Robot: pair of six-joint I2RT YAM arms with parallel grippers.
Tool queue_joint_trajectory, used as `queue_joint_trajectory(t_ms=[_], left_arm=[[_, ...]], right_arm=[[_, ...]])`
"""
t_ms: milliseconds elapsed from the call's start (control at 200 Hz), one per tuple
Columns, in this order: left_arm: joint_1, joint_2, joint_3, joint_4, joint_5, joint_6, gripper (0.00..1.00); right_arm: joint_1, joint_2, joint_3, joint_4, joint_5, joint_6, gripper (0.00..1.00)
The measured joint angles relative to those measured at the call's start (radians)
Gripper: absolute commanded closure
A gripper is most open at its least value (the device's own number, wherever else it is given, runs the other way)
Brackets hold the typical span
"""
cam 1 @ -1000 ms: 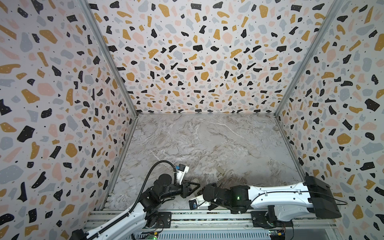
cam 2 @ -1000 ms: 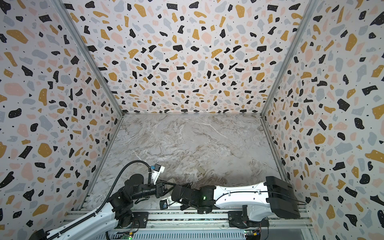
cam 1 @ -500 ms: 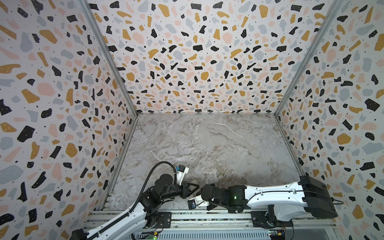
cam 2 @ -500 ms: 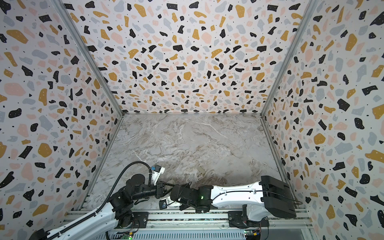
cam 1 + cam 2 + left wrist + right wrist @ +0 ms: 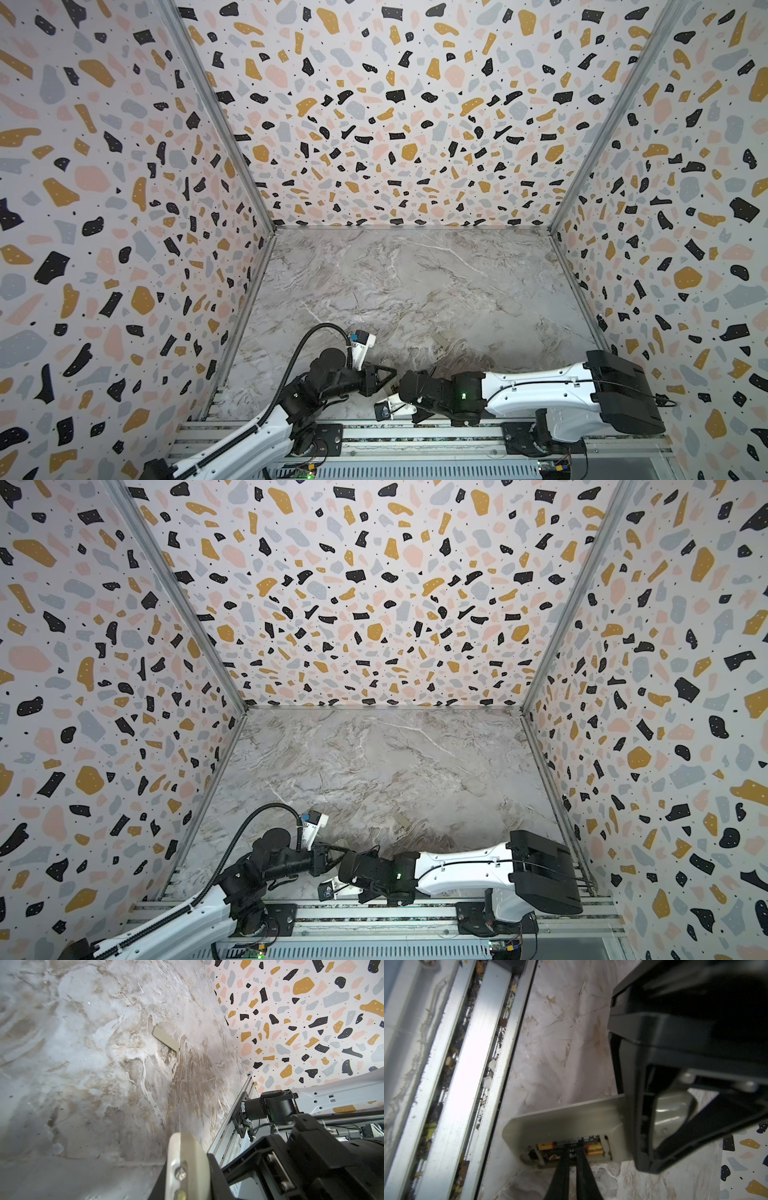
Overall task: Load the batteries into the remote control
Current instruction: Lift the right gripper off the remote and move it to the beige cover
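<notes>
You have a small pale rectangular cover [image 5: 165,1041] lying flat and alone on the marbled desk [image 5: 415,282], well apart from the terrazzo-patterned walls [image 5: 374,104] closing three sides, with grimy aluminium rails [image 5: 467,1064] along the near edge.

The batteries [image 5: 593,1150] sit in the remote control [image 5: 566,1120], the cover [image 5: 165,1041] on the table [image 5: 83,1084] behind.
</notes>
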Motion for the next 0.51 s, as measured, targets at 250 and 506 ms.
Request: queue_joint_trajectory(t_ms=[250,506], left_arm=[[0.000,0.000,0.000,0.000,-0.010,0.001,1.00],[0.000,0.010,0.003,0.060,-0.023,0.002,1.00]], right_arm=[[-0.002,0.000,-0.002,0.006,0.008,0.008,0.86],[-0.021,-0.070,-0.021,0.008,0.013,0.091,0.72]])
